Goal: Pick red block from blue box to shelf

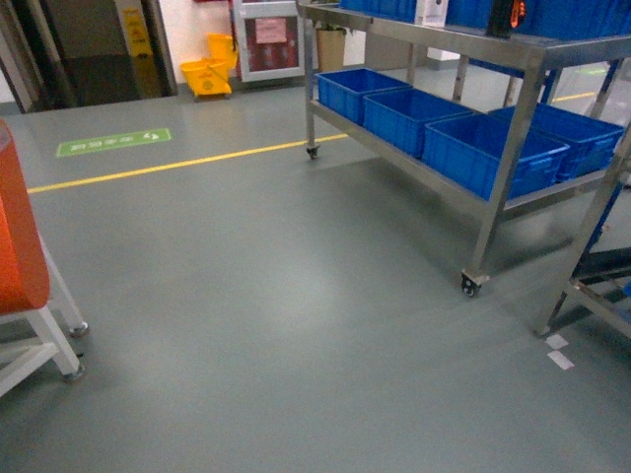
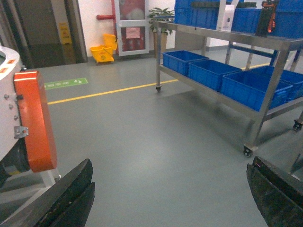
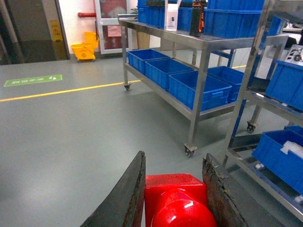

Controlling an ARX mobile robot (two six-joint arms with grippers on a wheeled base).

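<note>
In the right wrist view, my right gripper (image 3: 174, 157) is shut on the red block (image 3: 175, 196), a glossy cube with its round stud facing the camera, held above the grey floor. The steel shelf (image 3: 189, 41) on casters stands ahead of it, with dark blue crates on its lower tier; the same shelf (image 1: 513, 44) fills the head view's upper right. My left gripper (image 2: 170, 165) is open with only floor between its dark fingers (image 2: 71, 194), and the shelf (image 2: 227, 39) lies to its right. Blue boxes are in view. Neither gripper shows in the head view.
A second steel rack (image 3: 265, 94) with blue crates stands close on the right, its leg (image 1: 601, 246) at the head view's edge. An orange-padded white machine (image 1: 20, 236) sits at the left. A yellow mop bucket (image 1: 209, 74) stands by the far wall, and a yellow floor line (image 1: 187, 161) crosses ahead.
</note>
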